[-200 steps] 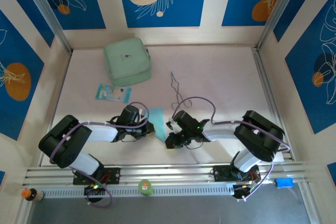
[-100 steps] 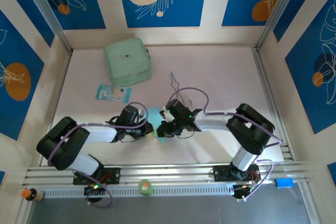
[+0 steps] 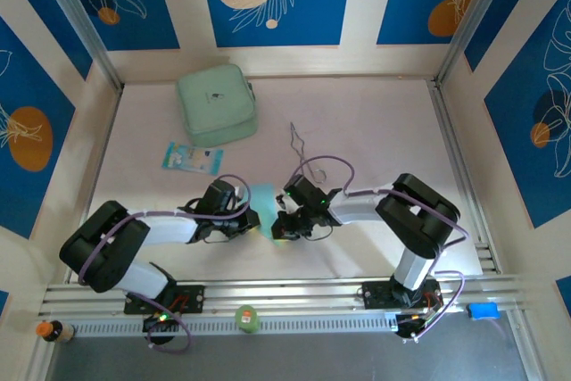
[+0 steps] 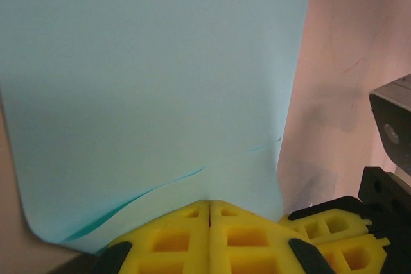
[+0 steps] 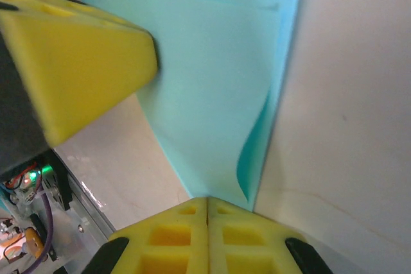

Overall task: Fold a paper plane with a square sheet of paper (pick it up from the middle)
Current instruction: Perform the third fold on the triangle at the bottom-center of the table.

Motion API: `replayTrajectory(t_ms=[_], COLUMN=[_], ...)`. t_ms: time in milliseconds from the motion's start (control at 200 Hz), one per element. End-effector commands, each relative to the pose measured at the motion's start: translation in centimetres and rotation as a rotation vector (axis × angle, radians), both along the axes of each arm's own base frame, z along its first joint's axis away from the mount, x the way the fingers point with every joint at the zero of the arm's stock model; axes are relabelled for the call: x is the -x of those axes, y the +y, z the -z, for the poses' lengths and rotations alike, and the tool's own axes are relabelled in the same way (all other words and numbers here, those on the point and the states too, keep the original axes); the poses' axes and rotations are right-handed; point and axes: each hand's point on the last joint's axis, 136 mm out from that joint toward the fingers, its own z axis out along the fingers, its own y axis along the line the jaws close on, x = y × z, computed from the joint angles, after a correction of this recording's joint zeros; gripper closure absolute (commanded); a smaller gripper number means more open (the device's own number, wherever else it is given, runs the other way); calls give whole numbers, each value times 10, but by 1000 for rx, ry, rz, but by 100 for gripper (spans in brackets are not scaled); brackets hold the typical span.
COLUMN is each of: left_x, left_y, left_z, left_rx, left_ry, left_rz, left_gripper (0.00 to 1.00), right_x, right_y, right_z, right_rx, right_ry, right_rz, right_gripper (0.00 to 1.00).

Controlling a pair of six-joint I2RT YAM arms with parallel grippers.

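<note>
The cyan sheet of paper lies folded in layers near the table's front middle, between my two grippers. My left gripper is shut on its near edge, and the paper spreads away from the closed yellow jaws with a loose flap curling at the left. My right gripper is shut on the paper's lower end, jaws pressed together, a raised layer curling beside them. The left gripper's yellow finger sits close by at the right wrist view's upper left. The right gripper's fingers show at the left wrist view's lower right.
A mint-green case stands at the back left, with a small blue-and-white packet in front of it. Metal tongs lie just behind the right gripper. A small green object sits on the front rail.
My right gripper has moved slightly left with the paper, closer to the left gripper. The paper strip is still visible between the two grippers. The left arm has barely shifted.
</note>
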Motion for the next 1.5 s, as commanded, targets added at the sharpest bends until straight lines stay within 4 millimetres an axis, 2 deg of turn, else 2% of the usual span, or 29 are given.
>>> replayTrajectory(t_ms=[0,110,190,365,530,605,730,890,985,1140,1295,1495], left_x=[10,11,11,10,11,11,11,11,11,10,7,1], left_y=[12,12,11,11,11,11,11,11,11,9,5,-7], left_z=[13,14,14,13,13,14,15,14,14,13,6,-29], left_rx=[-60,-60,-59,-55,-57,-59,-58,-55,-54,-50,-31,19], left_ry=[24,28,27,27,25,27,28,27,26,25,13,-49], left_rz=[-3,-1,-1,0,0,2,0,2,2,3,10,60], left_gripper=[100,100,100,100,100,100,100,100,100,100,100,95], right_x=[5,-4,-10,-13,-3,1,1,-6,-11,-11,-3,12], right_y=[-5,11,17,21,5,-2,-3,11,19,25,8,-14], right_z=[-12,-36,-42,-27,0,4,-7,-29,-31,-16,11,30], right_rx=[4,-65,-79,-57,18,24,3,-59,-69,-62,31,95], right_ry=[5,-39,-51,-20,35,48,35,0,-2,30,76,108], right_rz=[-4,-22,-16,-15,13,25,27,12,9,1,24,62], right_gripper=[95,95,95,95,95,95,96,96,96,95,96,99])
